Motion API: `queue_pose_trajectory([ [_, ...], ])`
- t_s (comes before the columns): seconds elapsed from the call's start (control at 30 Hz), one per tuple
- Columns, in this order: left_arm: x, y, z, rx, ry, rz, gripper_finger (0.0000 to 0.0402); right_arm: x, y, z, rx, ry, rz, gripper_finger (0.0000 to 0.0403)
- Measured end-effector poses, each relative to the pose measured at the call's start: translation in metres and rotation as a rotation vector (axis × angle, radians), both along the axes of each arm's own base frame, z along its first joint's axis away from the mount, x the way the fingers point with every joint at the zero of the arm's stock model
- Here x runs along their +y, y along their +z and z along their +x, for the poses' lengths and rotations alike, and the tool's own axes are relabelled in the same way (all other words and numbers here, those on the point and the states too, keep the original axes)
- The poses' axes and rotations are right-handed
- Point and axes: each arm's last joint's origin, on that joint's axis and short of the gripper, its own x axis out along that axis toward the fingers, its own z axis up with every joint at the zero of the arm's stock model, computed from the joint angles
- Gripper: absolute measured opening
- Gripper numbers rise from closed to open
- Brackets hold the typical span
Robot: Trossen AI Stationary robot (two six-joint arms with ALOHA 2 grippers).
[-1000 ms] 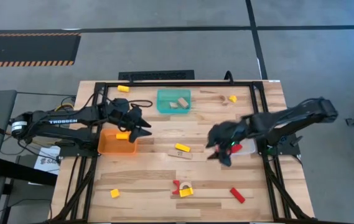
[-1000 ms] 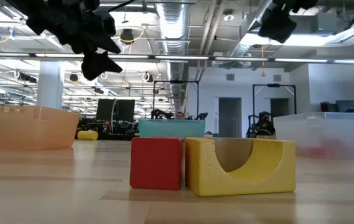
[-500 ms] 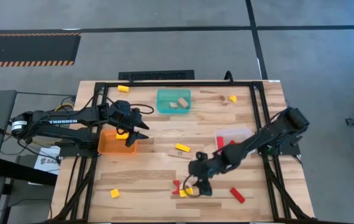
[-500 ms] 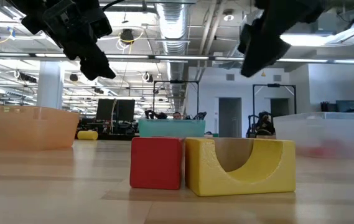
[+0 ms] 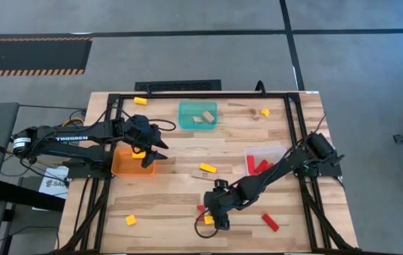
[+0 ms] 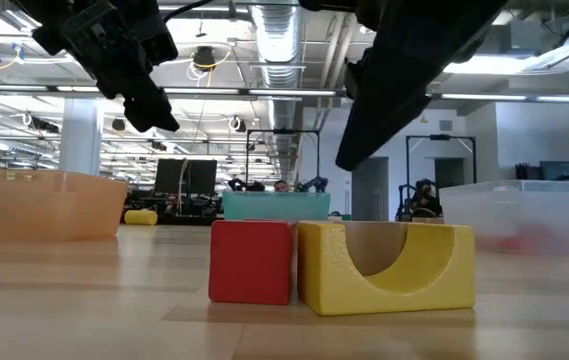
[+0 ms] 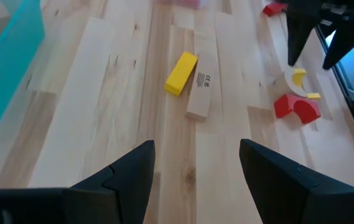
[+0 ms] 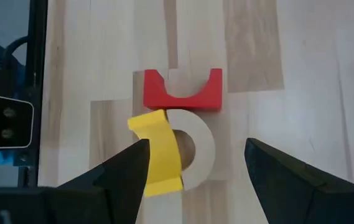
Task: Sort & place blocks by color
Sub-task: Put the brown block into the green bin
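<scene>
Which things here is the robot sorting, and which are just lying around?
Being sorted:
red arch block
yellow arch block
tan ring block
yellow bar
tan bar

Just lying around:
black frame
cables

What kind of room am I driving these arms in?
Probably a large robotics lab or workshop: exposed ceiling ducts and strip lights, more metal rig frames across the hall, and a concrete floor around the table.
</scene>
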Motion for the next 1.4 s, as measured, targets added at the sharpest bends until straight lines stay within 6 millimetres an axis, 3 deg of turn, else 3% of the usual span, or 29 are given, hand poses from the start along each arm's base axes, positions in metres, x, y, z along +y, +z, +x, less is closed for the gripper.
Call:
queue_pose_trajectory([
  [0.33, 0.000, -0.001, -0.001, 0.018, 0.005, 0.000, 0.0222, -0.007, -0.031, 0.009, 0.063, -0.030, -0.070, 0.0285],
  [0.67, 0.000, -0.002, -0.001, 0.024, 0.007, -0.001, 0.0222, -0.011, -0.054, 0.019, 0.103, -0.021, -0.029, 0.0278],
  [0.8, 0.000, -0.002, -0.001, 0.024, 0.010, -0.004, 0.0222, -0.016, -0.056, 0.019, 0.100, -0.044, -0.048, 0.0224],
  [1.07, 0.000, -0.002, -0.001, 0.025, 0.026, 0.004, 0.0222, -0.024, -0.053, 0.020, 0.104, -0.044, -0.065, 0.0025],
  [1.2, 0.001, -0.001, -0.001, 0.025, 0.040, -0.011, 0.0222, -0.035, -0.041, 0.012, 0.166, -0.033, -0.109, 0.0012],
  [1.4, 0.001, -0.001, -0.001, 0.028, 0.052, -0.019, 0.0222, -0.066, 0.000, -0.001, 0.194, -0.041, -0.143, 0.0007],
])
